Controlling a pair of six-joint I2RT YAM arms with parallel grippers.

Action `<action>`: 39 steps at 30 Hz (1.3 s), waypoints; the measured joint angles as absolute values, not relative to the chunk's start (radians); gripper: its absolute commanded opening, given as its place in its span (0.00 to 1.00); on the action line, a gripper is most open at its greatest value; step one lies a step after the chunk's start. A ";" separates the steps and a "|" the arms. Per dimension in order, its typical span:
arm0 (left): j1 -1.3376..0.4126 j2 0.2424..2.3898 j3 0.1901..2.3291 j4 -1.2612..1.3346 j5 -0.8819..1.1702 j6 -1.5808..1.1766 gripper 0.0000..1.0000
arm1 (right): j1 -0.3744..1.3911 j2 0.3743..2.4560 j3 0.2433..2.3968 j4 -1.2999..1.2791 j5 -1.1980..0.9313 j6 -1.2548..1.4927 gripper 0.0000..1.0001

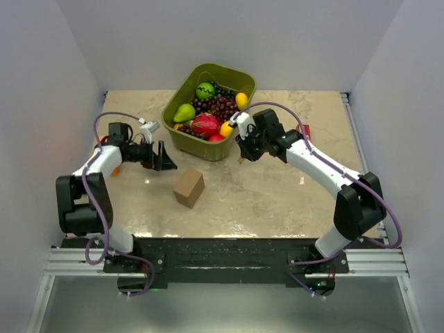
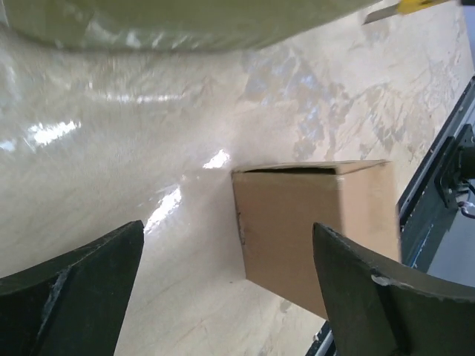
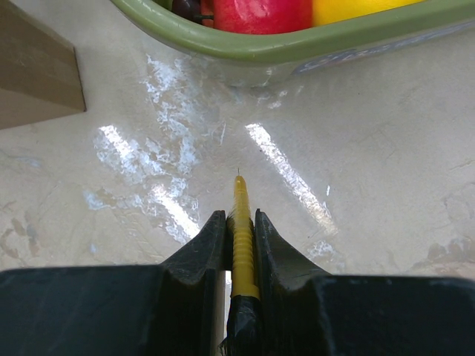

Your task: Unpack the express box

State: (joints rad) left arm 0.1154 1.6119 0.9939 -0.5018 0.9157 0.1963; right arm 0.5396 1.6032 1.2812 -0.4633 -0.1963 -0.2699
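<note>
The express box [image 1: 189,187], a small brown cardboard box, stands on the marble table between the arms. It shows in the left wrist view [image 2: 312,222] just beyond the fingers, and at the top left of the right wrist view [image 3: 33,74]. My left gripper [image 1: 164,158] is open and empty, up and to the left of the box, with the jaws [image 2: 230,282] wide apart. My right gripper [image 1: 244,154] is shut on a thin yellow cutter [image 3: 242,215] with its tip pointing down at the table, to the right of the box.
A green tub [image 1: 179,135] full of fruit stands at the back centre, close behind both grippers; its rim shows in the right wrist view [image 3: 297,41]. A slim red packet [image 1: 303,130] lies behind the right arm. An orange item [image 1: 114,169] lies by the left arm.
</note>
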 measured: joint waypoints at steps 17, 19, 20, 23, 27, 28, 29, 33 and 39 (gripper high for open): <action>-0.216 1.417 1.008 -0.603 0.630 0.168 1.00 | 0.531 1.580 1.280 -0.457 -0.201 -0.254 0.00; -0.242 1.417 1.008 -0.614 0.597 0.167 1.00 | 0.531 1.562 1.275 -0.453 -0.201 -0.253 0.00; -0.254 1.417 1.008 -0.619 0.580 0.167 1.00 | 0.531 1.550 1.267 -0.449 -0.201 -0.252 0.00; -0.293 1.417 1.008 -0.624 0.533 0.166 1.00 | 0.530 1.520 1.245 -0.448 -0.201 -0.251 0.00; -0.350 1.417 1.008 -0.621 0.503 0.157 1.00 | 0.529 1.505 1.234 -0.448 -0.201 -0.251 0.00; -0.363 1.417 1.008 -0.620 0.497 0.157 1.00 | 0.529 1.505 1.234 -0.448 -0.201 -0.251 0.00; -0.374 1.417 1.008 -0.620 0.492 0.156 1.00 | 0.527 1.505 1.233 -0.448 -0.201 -0.251 0.00; -0.388 1.417 1.008 -0.623 0.482 0.157 0.96 | 0.520 1.505 1.227 -0.448 -0.201 -0.251 0.00; -0.377 1.418 1.008 -0.626 0.495 0.179 0.85 | 0.516 1.505 1.219 -0.448 -0.201 -0.250 0.00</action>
